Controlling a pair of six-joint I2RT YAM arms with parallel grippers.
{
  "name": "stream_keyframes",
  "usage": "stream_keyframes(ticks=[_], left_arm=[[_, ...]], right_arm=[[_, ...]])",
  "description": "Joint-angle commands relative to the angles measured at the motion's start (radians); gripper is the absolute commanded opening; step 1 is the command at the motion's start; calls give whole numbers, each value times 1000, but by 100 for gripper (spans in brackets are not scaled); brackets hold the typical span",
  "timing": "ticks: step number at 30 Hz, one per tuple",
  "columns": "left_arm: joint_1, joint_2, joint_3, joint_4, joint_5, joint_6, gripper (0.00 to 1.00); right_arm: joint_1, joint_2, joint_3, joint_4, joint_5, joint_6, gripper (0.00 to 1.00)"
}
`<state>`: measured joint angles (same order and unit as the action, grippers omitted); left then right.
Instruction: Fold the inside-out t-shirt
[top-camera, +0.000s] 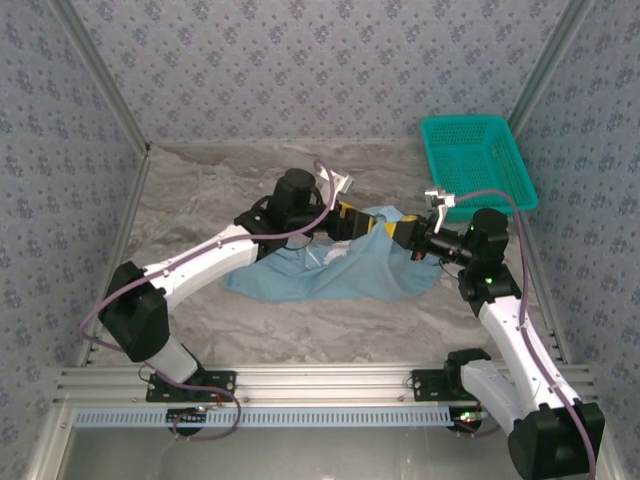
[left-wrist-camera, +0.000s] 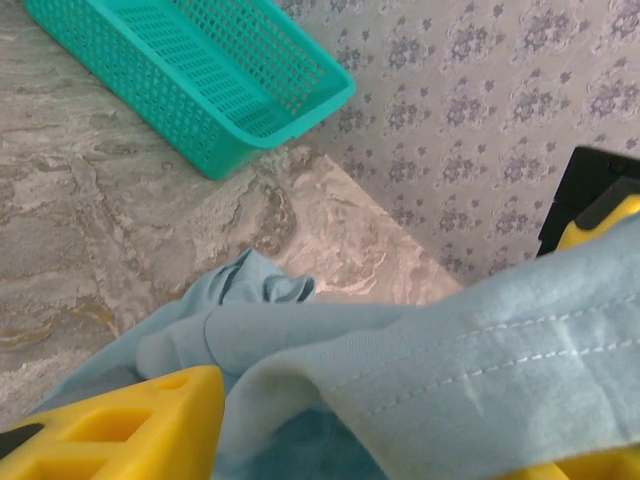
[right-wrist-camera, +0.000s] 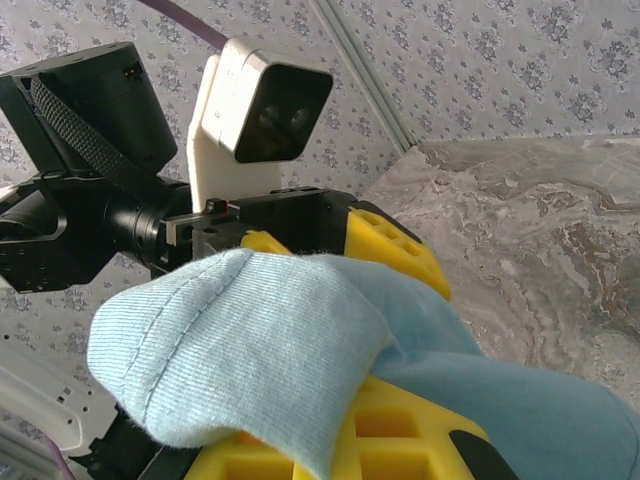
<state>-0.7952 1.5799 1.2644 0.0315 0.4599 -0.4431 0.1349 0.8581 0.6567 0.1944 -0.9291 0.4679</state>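
T-shirt (top-camera: 340, 270): light blue, bunched in a loose heap in the middle of the worktop, between the two arms. Its far right part is held up off the surface, right where the two end effectors meet. Plain fabric with a stitched hem is what you can see.
Worktop (top-camera: 300, 335): grey marbled surface, with the heap sitting roughly in the centre.
Walls (top-camera: 300, 70): flowery blue-grey wallpaper on three sides.
Left arm (top-camera: 200, 265): reaches in from the near left, with its wrist over the far edge of the heap.
Right arm (top-camera: 500, 320): comes up the right side and bends in toward the left.
Basket (top-camera: 478, 160): teal plastic mesh in the far right corner, well apart from the cloth.
Left end effector (top-camera: 352, 222): jaws standing apart. In its wrist view the yellow fingers (left-wrist-camera: 110, 435) sit low in the picture, and a hemmed fold lies loose across the gap, not squeezed.
Right end effector (top-camera: 405, 232): jaws together, clamped on a raised fold of the cloth. Its wrist view shows a rounded hemmed flap sticking out over its yellow fingers (right-wrist-camera: 300, 455). It sits just beside the left end effector, pointing at it.
Wrist camera (right-wrist-camera: 262, 100): small white box on the left arm, seen from the right wrist just above that flap.
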Motion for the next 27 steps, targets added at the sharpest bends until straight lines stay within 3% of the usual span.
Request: stream_keyframes(ticks=[1, 6, 9, 13, 19, 23, 27], left_arm=[[-6, 18, 41, 61, 24, -36, 54], [5, 27, 77, -16, -6, -2, 20], [40, -33, 70, -43, 29, 2, 1], [76, -116, 78, -126, 181, -20, 0], [132, -103, 153, -428, 319, -29, 0], [135, -100, 147, -463, 306, -24, 0], [136, -97, 150, -474, 251, 9, 0]], right_arm=[[-5, -11, -8, 35, -20, 11, 0], [-6, -33, -4, -15, -2, -14, 0], [1, -59, 56, -264, 180, -200, 0], [61, -61, 109, -426, 497, -328, 0], [161, -28, 143, -479, 701, -381, 2], [231, 5, 187, -561, 810, -398, 17], [243, 3, 219, -639, 828, -401, 35]])
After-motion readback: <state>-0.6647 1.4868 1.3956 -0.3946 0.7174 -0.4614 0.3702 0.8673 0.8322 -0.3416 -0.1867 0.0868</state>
